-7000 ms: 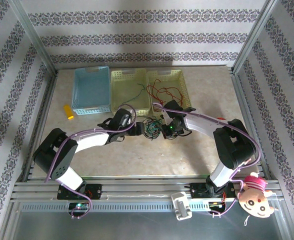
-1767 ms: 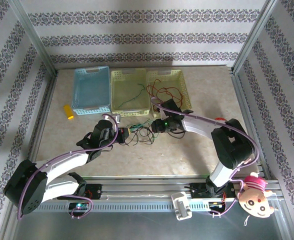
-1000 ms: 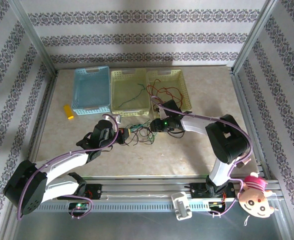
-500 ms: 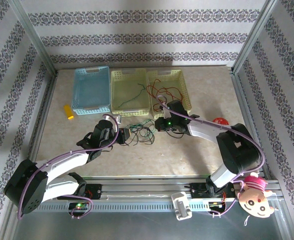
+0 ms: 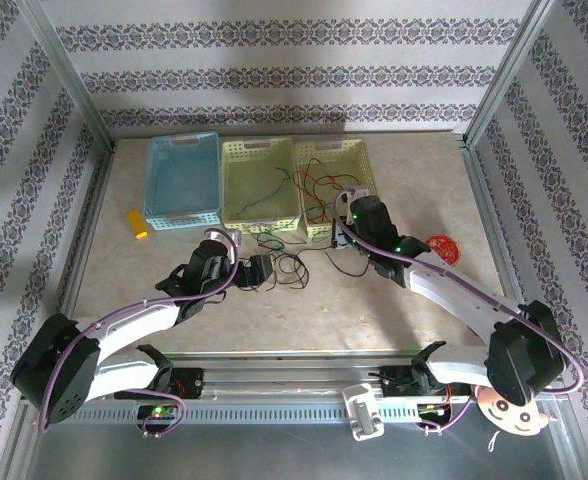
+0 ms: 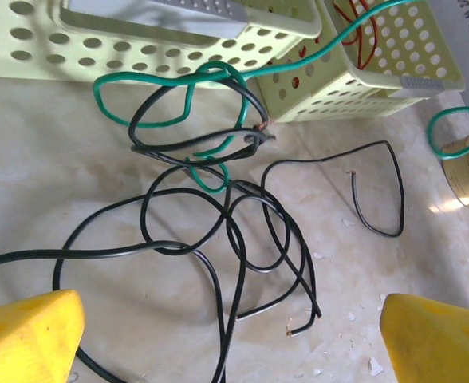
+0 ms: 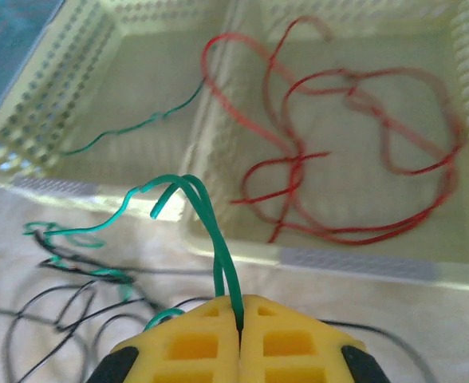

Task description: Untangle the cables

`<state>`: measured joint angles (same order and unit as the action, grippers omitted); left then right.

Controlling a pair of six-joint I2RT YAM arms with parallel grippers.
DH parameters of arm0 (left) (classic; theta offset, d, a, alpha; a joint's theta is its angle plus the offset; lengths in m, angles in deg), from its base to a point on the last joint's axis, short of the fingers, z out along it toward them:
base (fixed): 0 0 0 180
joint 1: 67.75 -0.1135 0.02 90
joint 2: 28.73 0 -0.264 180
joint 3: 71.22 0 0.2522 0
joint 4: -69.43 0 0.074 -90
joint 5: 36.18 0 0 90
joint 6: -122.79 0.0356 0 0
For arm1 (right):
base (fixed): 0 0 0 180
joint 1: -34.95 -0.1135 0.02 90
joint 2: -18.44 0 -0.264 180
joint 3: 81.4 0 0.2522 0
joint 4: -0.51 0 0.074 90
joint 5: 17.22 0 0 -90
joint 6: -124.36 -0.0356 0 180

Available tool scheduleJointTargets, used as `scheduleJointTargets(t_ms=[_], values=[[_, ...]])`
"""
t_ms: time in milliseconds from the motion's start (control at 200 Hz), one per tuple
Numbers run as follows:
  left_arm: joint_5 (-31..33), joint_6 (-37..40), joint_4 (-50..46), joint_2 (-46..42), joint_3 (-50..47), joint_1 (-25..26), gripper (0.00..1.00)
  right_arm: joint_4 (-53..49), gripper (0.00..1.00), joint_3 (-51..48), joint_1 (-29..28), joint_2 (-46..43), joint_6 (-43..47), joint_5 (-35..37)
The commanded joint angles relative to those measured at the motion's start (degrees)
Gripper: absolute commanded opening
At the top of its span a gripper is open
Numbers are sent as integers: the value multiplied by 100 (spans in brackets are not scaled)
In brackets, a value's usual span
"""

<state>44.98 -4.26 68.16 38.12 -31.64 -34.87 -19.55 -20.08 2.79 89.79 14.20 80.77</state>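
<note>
The right claw (image 7: 240, 333) was clenched on a green cable (image 7: 210, 215). The wire was pinched between its closed yellow fingers and arched up out of them toward the far baskets. From there the strand dropped back down and to the left, into the knot on the tabletop (image 6: 59, 175). It was probably held up this way so that the green strand could be drawn out of the black ones without dragging the whole bundle along.

The left claw (image 6: 234, 343) was released, with its yellow fingers spread wide and nothing between them. It hovered just to the left of the tangle. The black cables (image 6: 218, 239) lay there in overlapping loops on the tabletop. A green loop, apparently part of the gripped strand, ran through their far end, close to the near wall of the middle yellow basket (image 5: 259, 215). With its fingers open and aimed at the black loops, the left claw looked ready to pin or take one of them while the right claw pulled.

The sorting seemed to go by colour. The red cables (image 7: 296, 159) lay coiled in the right yellow basket (image 5: 372, 185), and a thin green wire (image 7: 131, 129) lay in the middle one. The blue basket (image 5: 182, 220) stood to the left, perhaps meant for the black cables.
</note>
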Motion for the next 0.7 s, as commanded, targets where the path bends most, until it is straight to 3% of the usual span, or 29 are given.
scheduleJointTargets(t_ms=[0,225,450,570,695], values=[[356,-113,74,-167,-103,-36,96,-242,0,-88,-98,-271,383,1484],[959,-238,-103,-439,-221,-36,96,-230,0,-123,-396,-489,758,2760],[2427,-692,-1024,-959,-233,-36,97,-9,0,235,-387,-396,600,1527],[2934,-803,-1434,-1180,-200,-35,97,10,0,865,-352,340,423,968],[3021,-853,-1611,-1205,-146,-36,97,-41,0,1853,-279,1520,247,583]])
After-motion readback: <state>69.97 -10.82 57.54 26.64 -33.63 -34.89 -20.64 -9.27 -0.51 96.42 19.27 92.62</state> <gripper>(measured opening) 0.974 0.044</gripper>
